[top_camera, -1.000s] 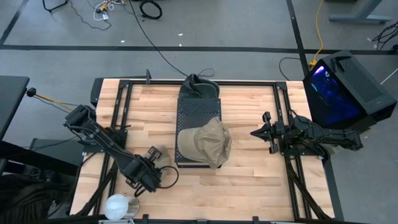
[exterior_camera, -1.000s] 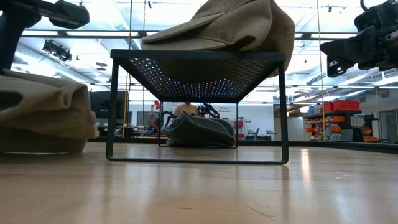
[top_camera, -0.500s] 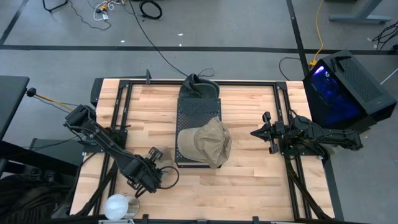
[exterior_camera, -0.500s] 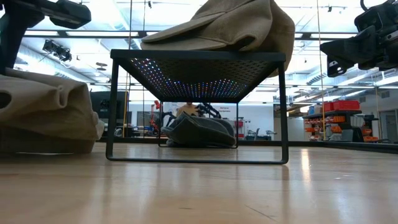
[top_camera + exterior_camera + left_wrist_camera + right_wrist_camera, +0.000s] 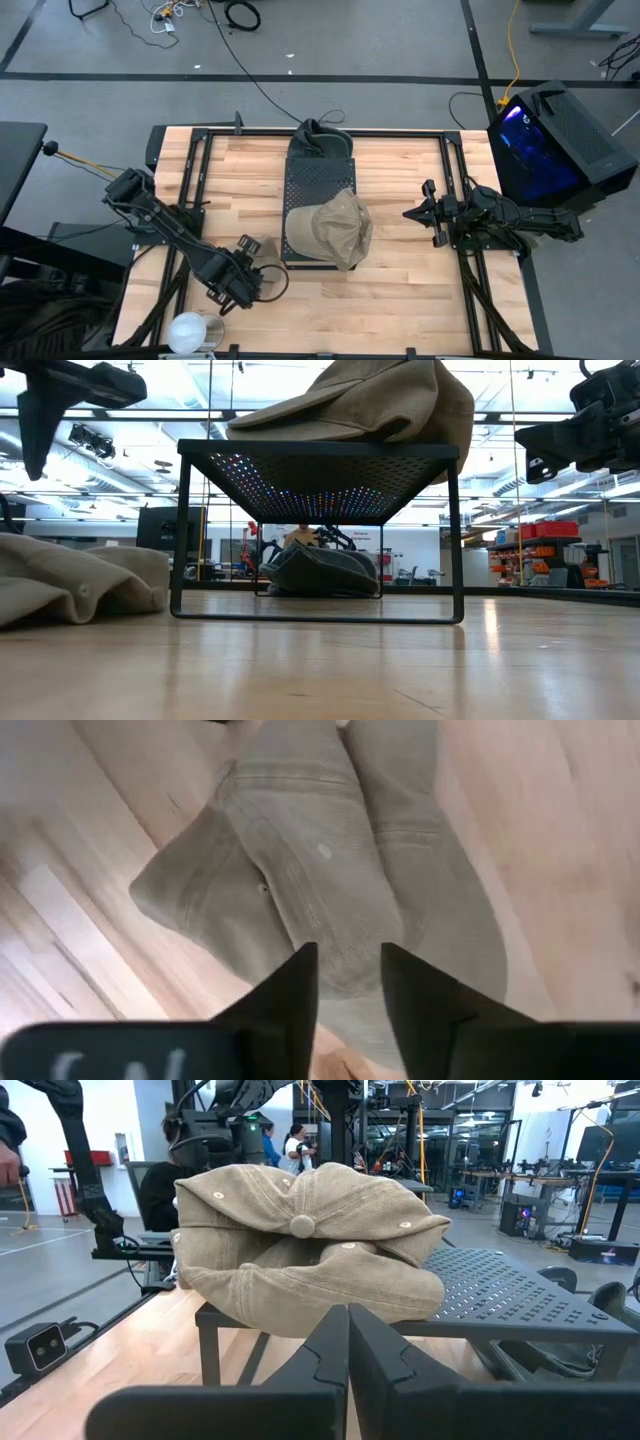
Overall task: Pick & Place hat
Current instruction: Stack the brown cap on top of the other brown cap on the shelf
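A tan hat point(image 5: 330, 870) lies flat on the wooden table just left of the rack's near end, seen low at the left of the low view point(image 5: 70, 575) and beside the arm in the high view point(image 5: 254, 248). My left gripper point(image 5: 350, 955) hovers open above it, pointing down point(image 5: 40, 430), without touching it. A second tan hat point(image 5: 332, 228) sits on the near end of the black perforated rack point(image 5: 318, 180), its edge hanging over the rim point(image 5: 370, 405). My right gripper point(image 5: 348, 1315) waits shut at the table's right point(image 5: 410, 214), level with that hat point(image 5: 300, 1245).
A dark grey hat point(image 5: 320, 138) lies at the rack's far end, showing under the rack point(image 5: 320, 570) in the low view. A white round object point(image 5: 190, 332) sits at the near left corner. Bare wood lies between the rack and the right arm.
The tan hat on the left stood bunched high under my left gripper. It has sunk and spread flat on the table. The gripper has let go, and its finger now ends clear above the hat. The right arm and the hat on the rack kept still.
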